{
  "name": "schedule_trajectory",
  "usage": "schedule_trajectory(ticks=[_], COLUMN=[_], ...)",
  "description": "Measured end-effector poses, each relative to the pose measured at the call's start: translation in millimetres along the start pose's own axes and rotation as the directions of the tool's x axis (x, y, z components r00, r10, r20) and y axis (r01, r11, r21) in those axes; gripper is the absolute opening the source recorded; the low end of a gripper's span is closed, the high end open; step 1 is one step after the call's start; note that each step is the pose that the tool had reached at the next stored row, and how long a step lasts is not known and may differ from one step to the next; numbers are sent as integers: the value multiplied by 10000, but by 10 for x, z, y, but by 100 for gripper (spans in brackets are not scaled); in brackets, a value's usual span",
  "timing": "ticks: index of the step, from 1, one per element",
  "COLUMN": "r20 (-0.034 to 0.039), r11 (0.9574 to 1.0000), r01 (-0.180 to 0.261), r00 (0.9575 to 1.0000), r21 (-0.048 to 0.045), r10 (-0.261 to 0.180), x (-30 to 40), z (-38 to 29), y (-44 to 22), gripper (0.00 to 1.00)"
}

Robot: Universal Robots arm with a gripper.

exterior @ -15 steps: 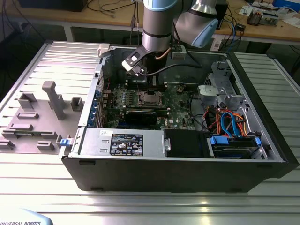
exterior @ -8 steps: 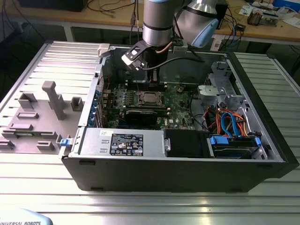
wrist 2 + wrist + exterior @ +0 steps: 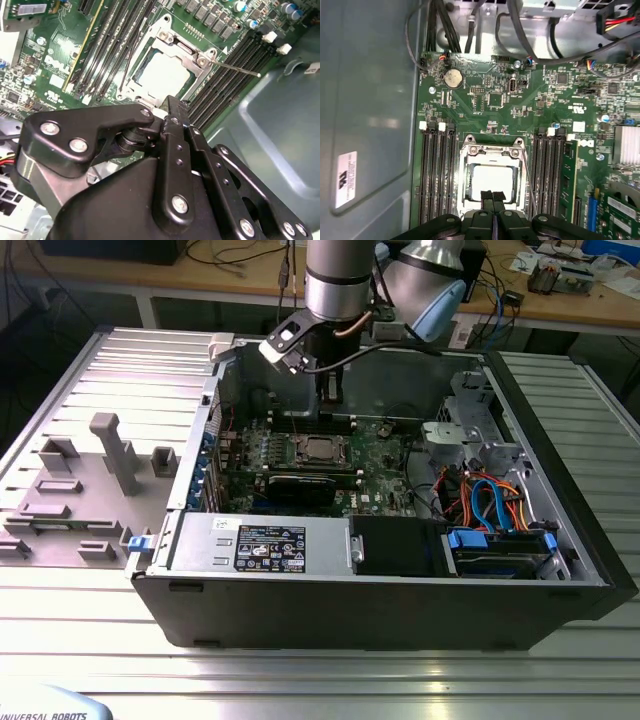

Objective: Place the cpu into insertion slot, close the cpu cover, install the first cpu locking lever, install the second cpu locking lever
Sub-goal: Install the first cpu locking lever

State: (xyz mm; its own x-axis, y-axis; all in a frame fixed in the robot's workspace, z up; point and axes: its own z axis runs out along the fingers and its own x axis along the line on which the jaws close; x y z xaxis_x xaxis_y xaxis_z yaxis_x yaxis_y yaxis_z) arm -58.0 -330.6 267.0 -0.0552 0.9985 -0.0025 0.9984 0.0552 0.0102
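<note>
Claw (image 3: 493,196) is clenched, tips pressed together, nothing in it. In both wrist views it sits at the near edge of the cover (image 3: 492,149); can't tell if it touches. In the exterior view the arm reaches down into the open case (image 3: 400,610) lying on the tabletop (image 3: 300,680). The cpu (image 3: 492,180) lies flat in the slot (image 3: 337,452), its silver top showing through the cover's window, so placing looks done and the cover looks down. In the second wrist view a thin lever (image 3: 240,69) juts out free from one corner of the frame, over the memory slots (image 3: 225,75). Another lever (image 3: 127,70) runs along the opposite side; can't tell if it is latched. The step in hand is probably the first lever. To do it well, keep the closed tips as a narrow pusher and bear on the rod near its free end, not on the cover or chip. Sweep it down and sideways under its hook in one steady arc, and keep clear of the memory slots just beside it. Risk: the rod slips off the tips, or the cover lifts.
</note>
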Motion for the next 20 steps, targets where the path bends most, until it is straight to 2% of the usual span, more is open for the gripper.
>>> schedule_trajectory(ticks=[2,3,4,6,7,17,18,20], r20=[14,19,17,10,8,8,7,2], r11=[10000,9995,9979,9915,9899,9894,9875,9772], r01=[20,312,655,1304,1415,1452,1576,2125], r00=[10000,9995,9979,9915,9899,9894,9875,9772], r21=[-17,-15,-16,-18,-19,-19,-20,-25], r10=[-20,-312,-655,-1304,-1415,-1452,-1576,-2125], x=[4,5,5,5,5,5,5,6], z=[-23,-24,-23,-20,-20,-20,-20,-20], y=[0,0,0,0,0,0,0,-11], gripper=[11,11,11,11,11,11,11,11])
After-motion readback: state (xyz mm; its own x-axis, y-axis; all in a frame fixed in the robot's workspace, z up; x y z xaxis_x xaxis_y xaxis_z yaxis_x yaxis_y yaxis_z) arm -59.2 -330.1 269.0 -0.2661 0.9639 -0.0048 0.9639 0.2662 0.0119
